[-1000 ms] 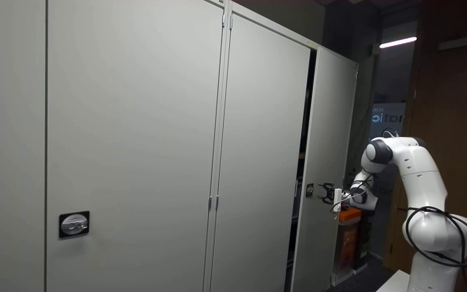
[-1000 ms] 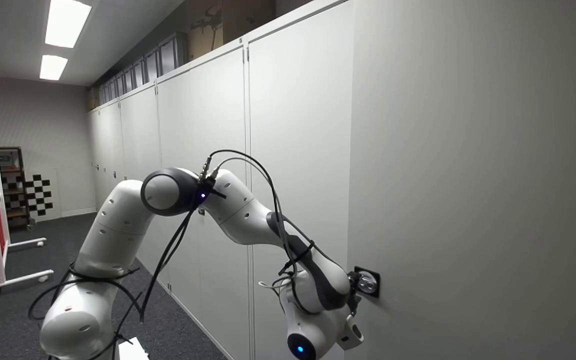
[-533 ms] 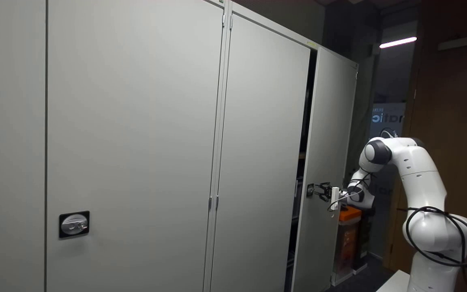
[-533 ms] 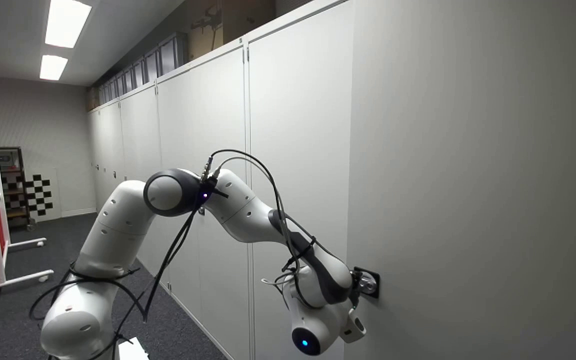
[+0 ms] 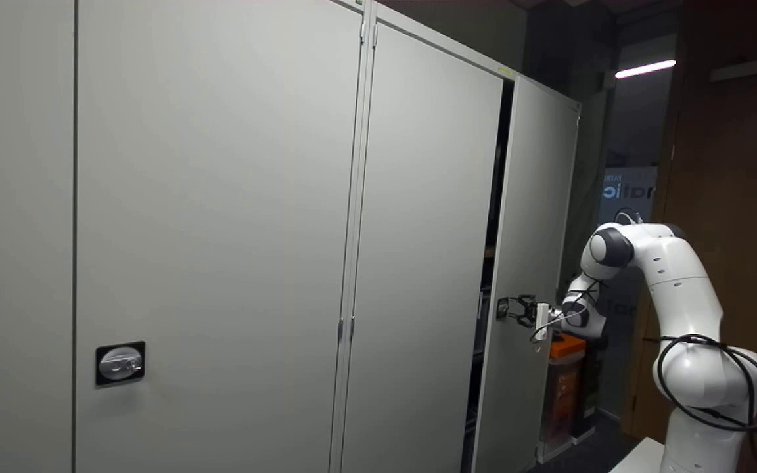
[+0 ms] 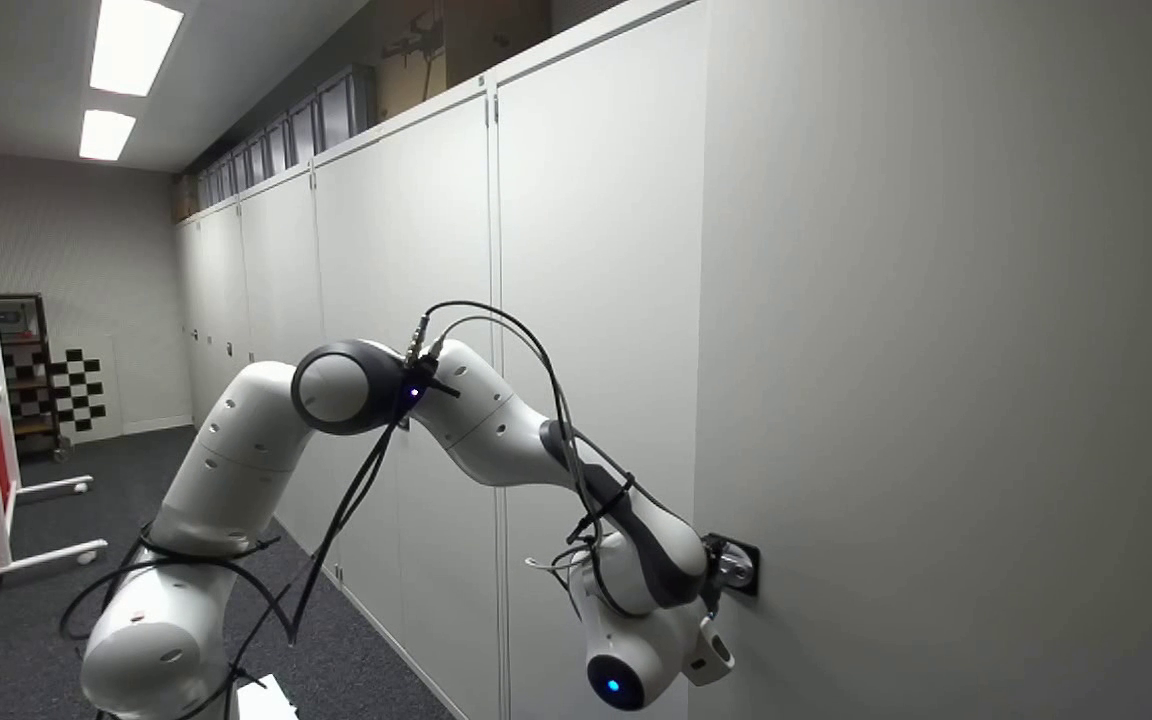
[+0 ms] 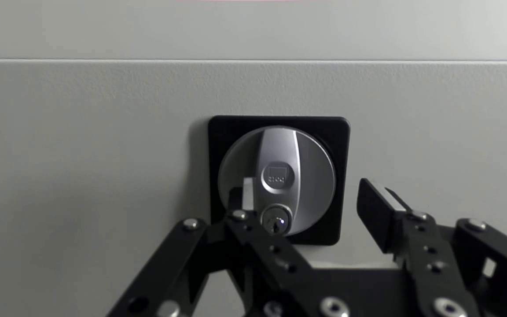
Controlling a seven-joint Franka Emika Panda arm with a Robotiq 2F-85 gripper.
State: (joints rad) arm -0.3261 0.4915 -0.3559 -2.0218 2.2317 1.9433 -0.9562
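Just ahead of the gripper (image 7: 308, 200), its fingers (image 7: 374, 215) apart, sits a round silver knob (image 7: 286, 189) on a grey cabinet door (image 5: 536, 197). Its badge (image 7: 277, 175) carries tiny letters (too faint for me to read); whether either finger touches the knob, I can't tell.

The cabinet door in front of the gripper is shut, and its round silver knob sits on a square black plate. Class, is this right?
No: the cabinet door in front of the gripper is ajar; an exterior view shows a dark gap along its edge. Its round silver knob sits on a square black plate.
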